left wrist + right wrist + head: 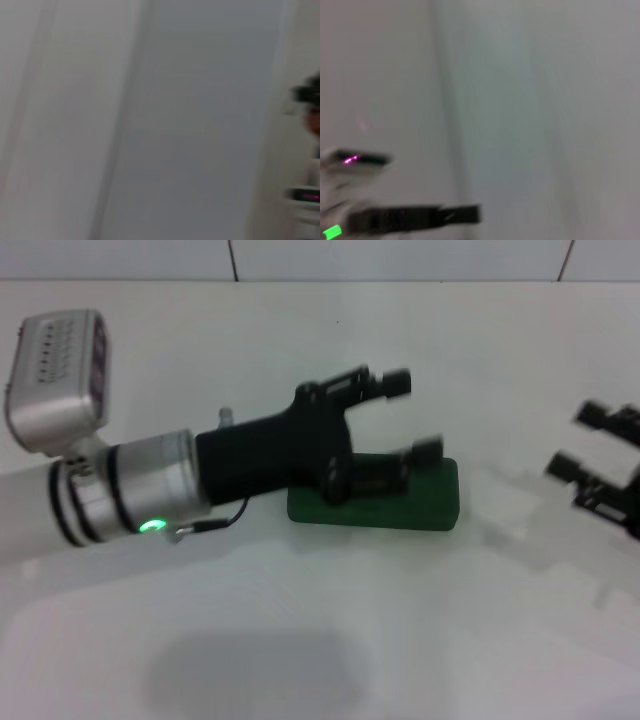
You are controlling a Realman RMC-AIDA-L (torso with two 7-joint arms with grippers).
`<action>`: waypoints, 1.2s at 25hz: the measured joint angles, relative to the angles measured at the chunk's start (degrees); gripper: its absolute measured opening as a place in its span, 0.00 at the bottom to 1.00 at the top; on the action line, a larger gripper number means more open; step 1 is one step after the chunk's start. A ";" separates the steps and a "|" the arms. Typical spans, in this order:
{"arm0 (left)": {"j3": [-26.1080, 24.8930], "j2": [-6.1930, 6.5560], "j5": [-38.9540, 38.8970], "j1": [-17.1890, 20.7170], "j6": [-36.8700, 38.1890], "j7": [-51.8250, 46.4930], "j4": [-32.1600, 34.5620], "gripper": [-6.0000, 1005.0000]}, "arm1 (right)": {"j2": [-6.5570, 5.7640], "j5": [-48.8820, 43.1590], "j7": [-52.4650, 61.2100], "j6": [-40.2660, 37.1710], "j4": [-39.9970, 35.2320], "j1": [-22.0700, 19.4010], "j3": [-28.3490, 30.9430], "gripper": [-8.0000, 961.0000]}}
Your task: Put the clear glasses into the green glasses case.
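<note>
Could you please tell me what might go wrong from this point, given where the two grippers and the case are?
1. The left gripper, jaws open, hangs over the closed dark green rectangular glasses case; one jaw overlaps the lid, so it may nudge the case along the white table.
2. No clear glasses are discernible in any view, so locating them may fail.
3. The right gripper, open near the right edge, could collide if both arms converge.

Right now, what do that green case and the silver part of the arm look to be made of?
The green case looks like a hard shell with a matt, dark green cover, perhaps plastic or leatherette; it shows no gloss. The left arm has a brushed, metallic silver sleeve that catches soft highlights, likely aluminium, with black, probably plastic fingers.
</note>
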 joint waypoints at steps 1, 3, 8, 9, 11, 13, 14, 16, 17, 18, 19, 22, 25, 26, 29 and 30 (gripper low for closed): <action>0.35 0.30 1.83 0.05 1.48 -0.58 -0.80 0.84 | -0.39 -2.65 1.90 -1.22 -1.41 1.52 -2.05 0.71; 0.58 0.44 4.70 1.03 3.91 -0.52 -2.46 0.84 | -1.12 -5.75 3.21 -3.64 -2.33 3.77 -4.35 0.71; 0.58 -0.09 6.47 6.68 8.11 7.45 -4.17 0.84 | -1.44 -11.33 3.02 -5.69 -3.01 8.01 -6.39 0.71; 0.58 0.06 6.79 7.31 8.45 8.59 -4.20 0.84 | -1.44 -11.33 3.02 -5.69 -3.01 8.01 -6.39 0.71; 0.57 0.27 7.10 8.20 8.69 9.71 -4.56 0.84 | -1.02 -11.95 2.81 -4.22 -3.09 8.75 -6.49 0.71; 0.45 0.30 6.62 8.96 8.74 9.83 -4.99 0.84 | -0.76 -12.46 2.81 -3.57 -3.38 9.20 -6.54 0.71; 0.41 0.31 6.38 9.20 8.75 9.90 -5.06 0.84 | -0.76 -12.46 2.81 -3.57 -3.38 9.20 -6.54 0.71; 0.38 0.32 6.00 9.58 8.80 10.13 -5.18 0.84 | -0.35 -13.00 2.81 -2.60 -4.16 9.57 -6.59 0.71; 0.37 0.32 6.00 9.58 8.82 10.20 -5.34 0.84 | -0.22 -13.04 2.81 -2.15 -4.31 9.62 -6.59 0.71; 0.38 0.27 6.00 9.56 8.84 10.22 -5.54 0.84 | -0.11 -13.10 2.77 -1.68 -4.43 9.63 -6.60 0.71; 0.37 0.20 6.00 9.47 8.85 10.23 -5.73 0.84 | -0.05 -13.14 2.65 -1.39 -4.44 9.64 -6.61 0.71; 0.38 0.02 6.00 8.99 8.88 10.26 -6.33 0.84 | 0.24 -13.18 1.59 -0.51 -4.47 9.63 -6.63 0.71; 0.39 -0.03 5.73 8.42 8.81 10.28 -6.43 0.84 | 0.54 -13.21 0.10 -0.06 -4.48 9.30 -6.65 0.71; 0.39 -0.04 5.30 8.30 8.78 10.28 -6.44 0.84 | 0.56 -13.22 -0.15 -0.02 -4.49 9.23 -6.65 0.71; 0.43 0.04 4.24 8.22 8.75 10.30 -6.47 0.84 | 0.57 -13.23 -0.31 -0.01 -4.50 9.25 -6.65 0.71; 0.44 0.13 4.13 8.22 8.74 10.30 -6.48 0.84 | 0.57 -13.23 -0.32 0.06 -4.50 9.28 -6.65 0.71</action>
